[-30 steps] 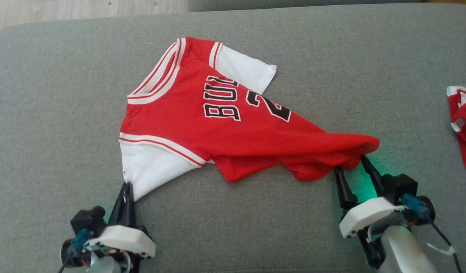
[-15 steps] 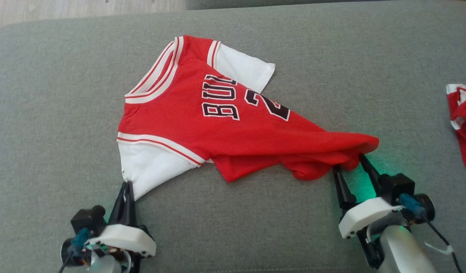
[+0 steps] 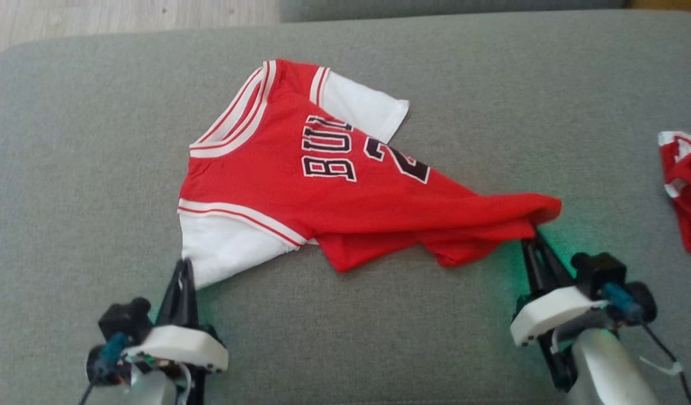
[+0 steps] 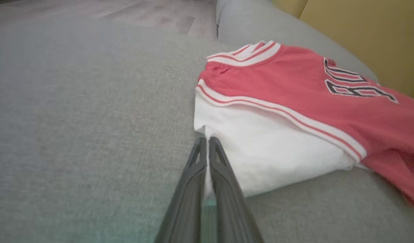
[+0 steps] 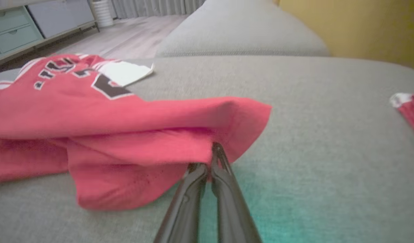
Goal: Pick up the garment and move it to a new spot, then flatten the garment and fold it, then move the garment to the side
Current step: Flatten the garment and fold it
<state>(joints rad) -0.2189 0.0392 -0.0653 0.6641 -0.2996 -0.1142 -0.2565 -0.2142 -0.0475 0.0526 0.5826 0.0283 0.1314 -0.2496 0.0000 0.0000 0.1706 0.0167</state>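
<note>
Item: jersey (image 3: pixel 334 197), red with white sleeves, lying lettering-up near the middle of the grey cushion (image 3: pixel 70 169). The collar is toward the robot's left and the hem toward its right.
Condition: not flat. The lower body is bunched and doubled under along the near edge, and the hem is drawn out to a point on the right.
Left gripper (image 3: pixel 183 269): fingers pressed together, pinching the near corner of the white sleeve (image 3: pixel 221 247). White cloth shows between them in the left wrist view.
Right gripper (image 3: pixel 534 239): fingers pressed together, tips buried in the gathered hem corner (image 3: pixel 539 211), pinching red cloth.
Reason for hold: judged. Grips at opposite ends of the near edge would let the arms lift the cloth or stretch it between them.
Step in hand: judged to be the pick-up for the move. Flattening and folding are not yet done.
Other item: second garment (image 3: pixel 683 185), red and white, at the cushion's right edge, well apart from both grippers.
Risk: the right grip appears to take several layers, which may stay bunched. The left grip sits on the very corner and could slip.
</note>
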